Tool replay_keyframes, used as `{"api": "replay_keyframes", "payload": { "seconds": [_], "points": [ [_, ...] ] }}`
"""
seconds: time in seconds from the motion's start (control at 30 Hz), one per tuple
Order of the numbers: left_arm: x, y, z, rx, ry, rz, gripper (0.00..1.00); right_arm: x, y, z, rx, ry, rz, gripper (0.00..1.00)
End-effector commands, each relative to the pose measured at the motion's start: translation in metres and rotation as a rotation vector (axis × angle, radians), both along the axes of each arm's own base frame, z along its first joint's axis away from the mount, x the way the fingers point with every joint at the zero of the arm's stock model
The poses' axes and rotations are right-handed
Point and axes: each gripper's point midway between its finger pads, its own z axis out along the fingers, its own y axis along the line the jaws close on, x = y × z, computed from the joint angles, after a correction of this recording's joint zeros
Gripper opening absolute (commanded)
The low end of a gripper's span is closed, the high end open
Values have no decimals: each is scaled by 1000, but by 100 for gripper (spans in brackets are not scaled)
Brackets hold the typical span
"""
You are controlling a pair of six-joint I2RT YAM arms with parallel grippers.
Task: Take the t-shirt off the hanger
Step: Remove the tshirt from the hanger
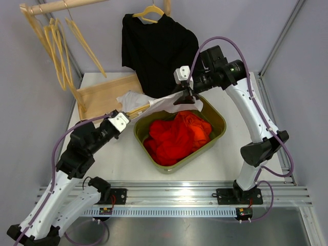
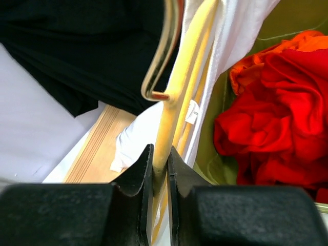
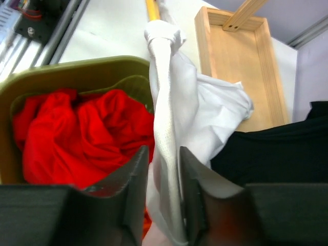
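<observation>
the left gripper (image 2: 160, 156) is clamped on the wooden hanger (image 2: 180, 87), whose long axis points to the right gripper (image 3: 163, 159), pinched on the white t-shirt (image 3: 171, 102).

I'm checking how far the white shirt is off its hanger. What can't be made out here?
Top view: the white shirt covers the far end of the hanger; how much sits inside is unclear.
Left wrist view: the top edge cuts off the hook.
Right wrist view: the right gripper hides part of the shirt.
Top view: red cloth hides the bin floor.
</observation>
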Motion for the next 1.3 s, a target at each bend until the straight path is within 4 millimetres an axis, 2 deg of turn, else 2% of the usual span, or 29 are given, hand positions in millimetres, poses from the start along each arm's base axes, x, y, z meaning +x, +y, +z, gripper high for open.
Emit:
{"api": "replay_keyframes", "payload": {
  "seconds": [0.0,0.03,0.07,0.13,0.17,0.2,0.33,0.37,0.4,0.47,0.53,0.67,0.73,0.77,0.83,0.87,0.9,0.93,0.97,1.0,1.03,1.1,1.27],
  "points": [
    [5,21,42,-127,-112,124,0,-2,15,27,85,132,-82,53],
    [4,24,43,-149,-105,137,0,2,17,32,98,146,-108,61],
    [3,28,41,-154,-93,153,0,14,22,42,129,119,-140,74],
    [0,29,42,-176,-78,159,0,22,25,54,157,167,-205,87],
    [-1,31,39,-181,-61,168,0,29,26,62,176,148,-231,98],
    [-2,32,41,-194,-54,175,0,31,27,66,186,166,-251,99],
    [-8,36,41,-258,22,208,0,39,24,96,244,129,-320,99],
    [-9,37,36,-262,56,220,0,41,25,103,262,128,-332,99],
    [-9,36,35,-278,77,223,0,41,25,106,275,167,-359,100],
    [-12,34,34,-331,136,236,0,38,25,113,295,193,-368,99],
    [-11,31,32,-396,200,254,0,27,28,114,301,264,-338,99],
    [-12,25,44,-542,282,272,0,4,36,108,270,317,-284,99],
    [-11,20,47,-627,342,281,0,3,41,100,245,312,-304,100],
    [-11,18,52,-655,351,280,0,-5,52,94,227,319,-291,99],
    [-9,13,55,-715,388,277,0,-3,63,71,180,330,-334,99],
    [-10,11,56,-733,399,266,0,-7,76,71,189,313,-332,98],
    [-9,9,55,-757,418,267,0,-8,83,59,178,346,-359,97],
    [-8,8,57,-773,414,263,0,7,88,60,202,313,-443,97],
    [-8,8,57,-783,420,268,0,12,93,58,206,312,-489,96],
    [-7,8,56,-788,423,273,0,7,106,59,221,335,-524,92],
    [-7,8,57,-801,428,276,0,22,108,53,231,312,-631,91],
    [-6,7,57,-814,434,276,0,21,126,57,276,301,-670,90],
    [-5,7,58,-835,451,286,0,34,141,68,360,299,-778,83]
  ]
}}
